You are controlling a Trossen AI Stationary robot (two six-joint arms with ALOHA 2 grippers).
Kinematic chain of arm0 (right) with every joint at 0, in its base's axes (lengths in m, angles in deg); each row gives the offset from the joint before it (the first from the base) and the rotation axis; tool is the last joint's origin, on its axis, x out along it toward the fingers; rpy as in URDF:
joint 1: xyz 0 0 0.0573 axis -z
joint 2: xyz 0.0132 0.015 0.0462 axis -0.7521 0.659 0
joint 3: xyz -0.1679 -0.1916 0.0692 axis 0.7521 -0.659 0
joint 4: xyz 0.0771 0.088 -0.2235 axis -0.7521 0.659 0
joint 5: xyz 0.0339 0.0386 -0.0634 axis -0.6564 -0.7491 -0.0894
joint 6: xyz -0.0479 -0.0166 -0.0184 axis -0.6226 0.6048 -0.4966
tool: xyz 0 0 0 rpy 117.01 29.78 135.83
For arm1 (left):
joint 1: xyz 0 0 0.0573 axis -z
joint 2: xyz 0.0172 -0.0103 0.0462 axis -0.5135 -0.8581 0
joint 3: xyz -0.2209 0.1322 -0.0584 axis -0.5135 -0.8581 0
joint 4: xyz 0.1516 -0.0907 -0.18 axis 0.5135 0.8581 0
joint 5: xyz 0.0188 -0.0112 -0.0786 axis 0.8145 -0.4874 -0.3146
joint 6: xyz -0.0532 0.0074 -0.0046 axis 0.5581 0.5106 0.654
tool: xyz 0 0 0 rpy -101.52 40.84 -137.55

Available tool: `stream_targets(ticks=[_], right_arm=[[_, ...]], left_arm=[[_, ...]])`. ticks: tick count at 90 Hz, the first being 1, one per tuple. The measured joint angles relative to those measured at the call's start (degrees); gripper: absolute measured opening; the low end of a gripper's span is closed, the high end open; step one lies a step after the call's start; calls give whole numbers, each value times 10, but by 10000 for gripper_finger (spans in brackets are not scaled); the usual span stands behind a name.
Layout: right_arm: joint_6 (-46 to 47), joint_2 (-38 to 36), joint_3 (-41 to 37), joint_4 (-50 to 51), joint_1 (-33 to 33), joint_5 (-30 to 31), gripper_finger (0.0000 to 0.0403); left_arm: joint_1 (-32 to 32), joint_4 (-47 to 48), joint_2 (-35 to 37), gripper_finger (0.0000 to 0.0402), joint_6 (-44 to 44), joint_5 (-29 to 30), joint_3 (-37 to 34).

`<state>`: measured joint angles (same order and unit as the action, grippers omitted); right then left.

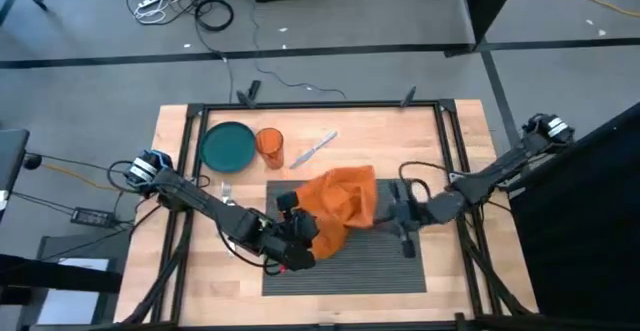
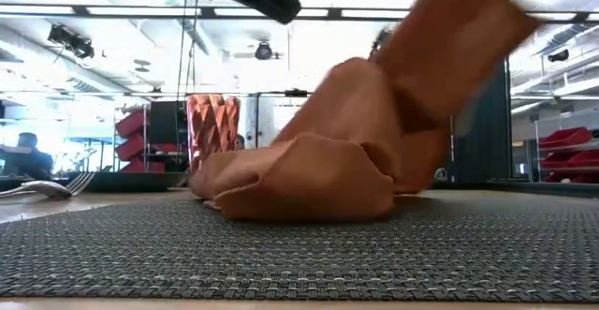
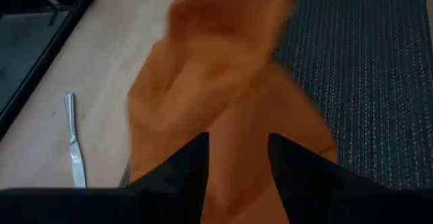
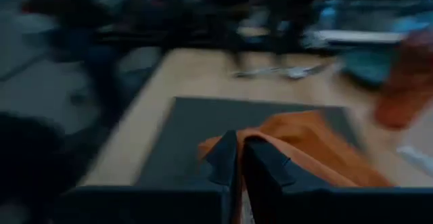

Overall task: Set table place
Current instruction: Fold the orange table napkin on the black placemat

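Orange napkin [image 1: 338, 203] is pinched by one claw, the right claw [image 1: 380, 209], over the placemat [image 1: 400, 266]; best spread evenly, kept taut.

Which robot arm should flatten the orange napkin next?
Probably the right: only the right gripper pinches the orange napkin over the placemat. The right holds its edge, so it could pull it flat.
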<state>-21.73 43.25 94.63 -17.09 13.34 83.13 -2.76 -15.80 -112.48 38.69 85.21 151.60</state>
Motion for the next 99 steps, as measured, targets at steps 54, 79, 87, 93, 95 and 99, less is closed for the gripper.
stream_targets(ticks=[54, 79, 87, 93, 95, 99], right_arm=[[84, 55, 0, 100, -27, 24, 0], [101, 90, 0, 98, -23, 22, 0], [103, 90, 0, 96, -25, 21, 0], [103, 90, 0, 97, -25, 22, 0], [103, 90, 0, 97, -25, 22, 0], [103, 90, 0, 97, -25, 23, 0]], left_arm=[[57, -93, -138, 137, -103, -96, 8], [29, -112, -172, 137, -73, -123, 9], [21, -129, -184, 137, -74, -166, 9], [17, -130, -197, 136, -77, -170, 9], [16, -127, -201, 136, -75, -165, 9], [13, -117, -209, 133, -70, -160, 9]])
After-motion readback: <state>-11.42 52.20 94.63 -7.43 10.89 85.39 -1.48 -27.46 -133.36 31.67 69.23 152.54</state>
